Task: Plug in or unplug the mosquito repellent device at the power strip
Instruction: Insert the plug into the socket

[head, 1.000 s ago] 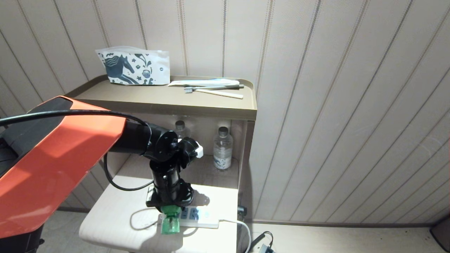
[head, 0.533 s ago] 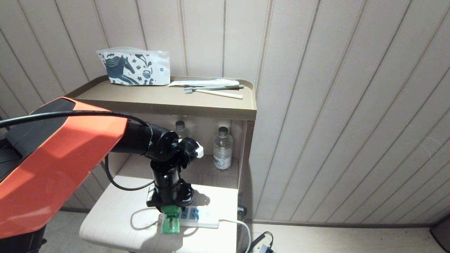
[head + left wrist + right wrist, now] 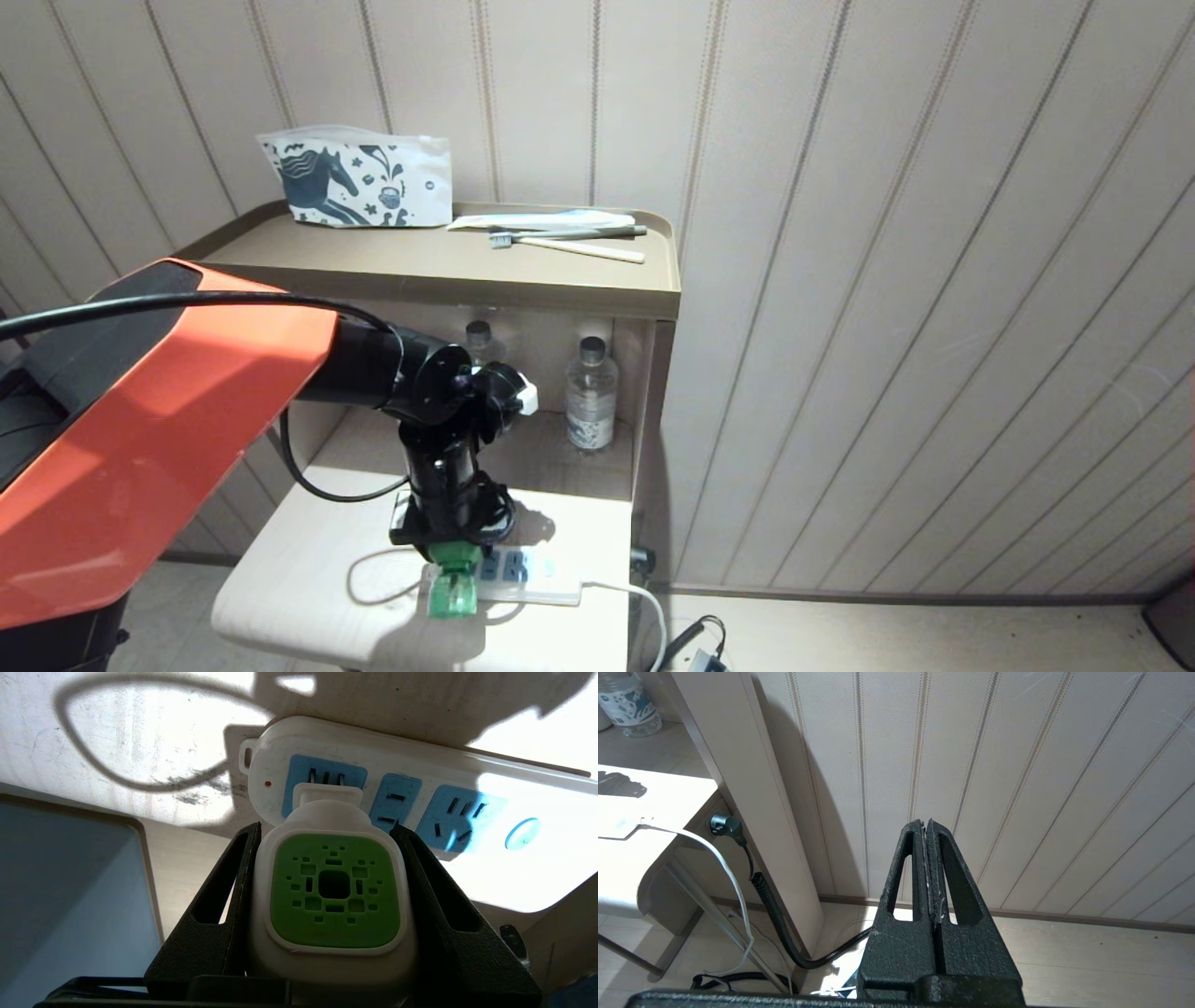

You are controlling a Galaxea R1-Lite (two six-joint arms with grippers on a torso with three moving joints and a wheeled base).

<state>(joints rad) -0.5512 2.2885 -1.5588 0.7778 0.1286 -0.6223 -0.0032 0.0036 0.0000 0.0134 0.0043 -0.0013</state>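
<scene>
Against the earlier head views almost nothing differs: the left arm's elbow block sits a touch higher in the frame, while the device and strip lie as before.

In the lower centre of the head view the device [image 3: 452, 590] lies flat, its long axis running toward the frame's bottom, the green bottle end nearest the camera and its head at the left end of the strip [image 3: 532, 574] on the pale table [image 3: 289, 579].

The left arm reaches in from the left edge, its forearm dropping steeply.

The left gripper [image 3: 327, 891] is clamped on the device's head, whose prongs meet the leftmost socket.

The right gripper [image 3: 927, 872] hangs by the wall, fingers pressed together.
</scene>
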